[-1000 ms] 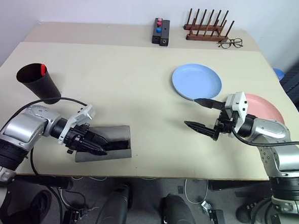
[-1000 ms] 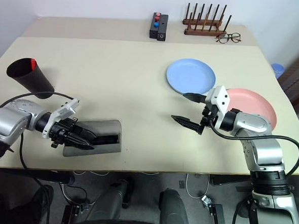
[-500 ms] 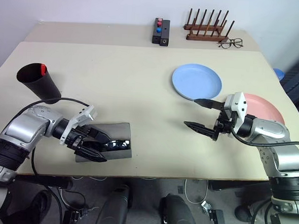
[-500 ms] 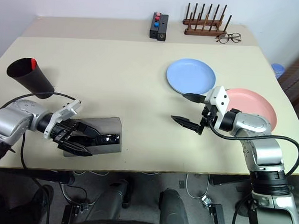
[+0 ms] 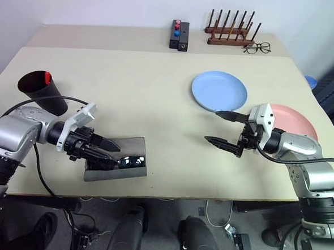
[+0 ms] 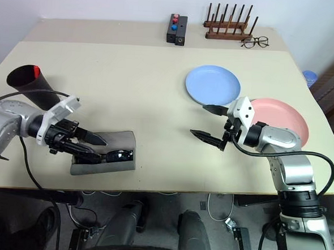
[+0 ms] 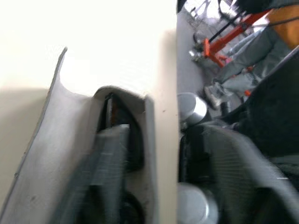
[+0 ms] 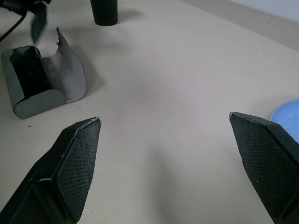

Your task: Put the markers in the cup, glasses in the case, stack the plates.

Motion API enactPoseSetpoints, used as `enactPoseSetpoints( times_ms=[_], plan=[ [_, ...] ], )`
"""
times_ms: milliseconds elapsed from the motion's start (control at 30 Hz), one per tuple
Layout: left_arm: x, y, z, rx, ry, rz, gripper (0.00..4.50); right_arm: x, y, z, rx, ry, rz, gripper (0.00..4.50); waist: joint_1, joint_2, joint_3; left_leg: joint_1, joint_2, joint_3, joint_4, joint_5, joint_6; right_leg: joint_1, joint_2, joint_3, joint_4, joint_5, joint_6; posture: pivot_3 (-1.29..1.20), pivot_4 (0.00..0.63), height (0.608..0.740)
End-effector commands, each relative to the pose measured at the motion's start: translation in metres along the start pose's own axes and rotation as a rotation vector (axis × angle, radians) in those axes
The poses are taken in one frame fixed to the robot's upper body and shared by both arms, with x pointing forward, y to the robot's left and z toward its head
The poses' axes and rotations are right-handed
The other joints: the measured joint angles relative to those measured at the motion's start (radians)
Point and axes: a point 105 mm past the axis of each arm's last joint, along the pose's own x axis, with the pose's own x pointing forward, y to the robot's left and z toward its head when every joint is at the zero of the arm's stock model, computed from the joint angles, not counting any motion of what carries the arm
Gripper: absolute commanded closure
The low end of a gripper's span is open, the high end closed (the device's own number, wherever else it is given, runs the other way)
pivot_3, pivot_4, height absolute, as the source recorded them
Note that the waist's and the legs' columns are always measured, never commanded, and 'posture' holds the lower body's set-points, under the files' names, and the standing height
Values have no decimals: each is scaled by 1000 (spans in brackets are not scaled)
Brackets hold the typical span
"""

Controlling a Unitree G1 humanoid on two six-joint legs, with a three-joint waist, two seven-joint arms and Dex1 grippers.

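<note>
Near the beige bench's front edge, we hold the left end effector, fingers about half open and empty, over the grey case now housing the glasses, while the right end effector waits spread wide by the blue plate.

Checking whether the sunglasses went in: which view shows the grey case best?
The right eye view: the whole case lies on the table, dark glasses showing at its open end. The left eye view shows the same. The left wrist view is blurred, the right wrist view distant, interior dark.
</note>
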Motion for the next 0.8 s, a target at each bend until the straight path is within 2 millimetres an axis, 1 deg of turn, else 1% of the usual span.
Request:
enactPoseSetpoints(
  times_ms=[33, 67, 100, 133, 167, 233, 267, 300, 433, 500, 567, 633, 700, 800],
  plan=[
    [-17, 9, 43, 109, -198, 103, 3862, 2, -1, 14, -39, -57, 1, 0, 5, 0, 0, 0, 0, 0, 0, 0, 0, 0, 0, 0, 0, 0, 0, 0, 150, 735],
    [-21, 14, 52, 125, -246, 138, 4359, 3, -1, 17, -37, -68, 2, 0, 5, -1, 0, 0, 0, -1, 1, 0, 0, 1, 0, -1, 0, 0, 0, 0, 150, 735],
    [-24, 20, 59, 151, -281, 182, 4443, 3, -1, 18, -37, -73, 2, 0, 4, -1, 0, -1, 0, -1, 2, 0, 0, 1, 0, -2, 0, 0, 0, 0, 150, 735],
    [-27, 23, 63, 168, -299, 210, 4443, 4, -2, 19, -37, -75, 2, 0, 3, -1, 0, 0, 0, -1, 2, 0, 0, 1, 0, -2, 0, 0, 0, 0, 150, 735],
    [-29, 31, 67, 173, -318, 267, 4443, 4, -2, 16, -49, -57, 4, 0, 2, -1, 0, 0, -1, -1, 2, 0, 0, 1, 0, -2, 0, 0, 1, 0, 150, 735],
    [-33, 46, 65, 228, -285, 391, 4443, 5, -3, 10, -64, -30, 1, 0, 2, 0, 0, 0, -1, -1, 2, 0, 0, 1, 0, -2, 0, 0, 1, 0, 150, 735],
    [-33, 51, 64, 250, -266, 430, 4443, 5, -3, 9, -67, -25, -1, 0, 0, 0, 0, 0, -1, 0, 1, 0, 0, 1, 1, -2, 0, 0, 1, 0, 150, 735],
    [-31, 54, 59, 245, -226, 443, 4443, 5, -3, 9, -65, -28, 0, 0, -2, 0, 0, 0, -1, 0, 1, 0, 0, 1, 1, -1, 0, 0, 1, 0, 150, 735],
    [-21, 57, 20, 186, -28, 438, 4443, 5, -2, 9, -60, -32, 3, 0, -6, 0, 0, 0, 0, 1, 0, 0, 0, 0, 2, 0, 1, 0, 1, 0, 150, 735],
    [-16, 60, 10, 185, -18, 442, 4443, 5, -1, 7, -57, -31, 3, 0, -3, 0, 0, 1, 0, 2, 0, 0, 0, 0, 2, 1, 1, 0, 1, 0, 150, 735],
    [-11, 62, -4, 125, -28, 433, 4443, 5, -1, 5, -57, -22, 5, 0, 0, 0, 0, 1, 0, 2, 0, 0, 0, 0, 1, 1, 1, 0, 1, 0, 150, 735],
    [-7, 60, -18, 111, 2, 413, 4443, 5, -1, 5, -57, -21, 4, 0, 2, 0, 0, 1, 0, 2, 0, 0, 0, 0, 1, 1, 1, 0, 1, 0, 150, 735],
    [-4, 54, -24, 76, 7, 375, 4443, 4, -1, 5, -56, -20, 3, 0, 2, 0, 0, 1, 0, 2, 0, 0, 0, 0, 0, 1, 1, 0, 1, 0, 150, 735],
    [2, 43, -21, 48, -15, 308, 4443, 3, -1, 3, -54, -15, 1, 0, 0, 0, 0, 2, 0, 2, 0, 0, 0, 1, 0, 1, 1, 0, 0, 0, 150, 735]
  ],
)
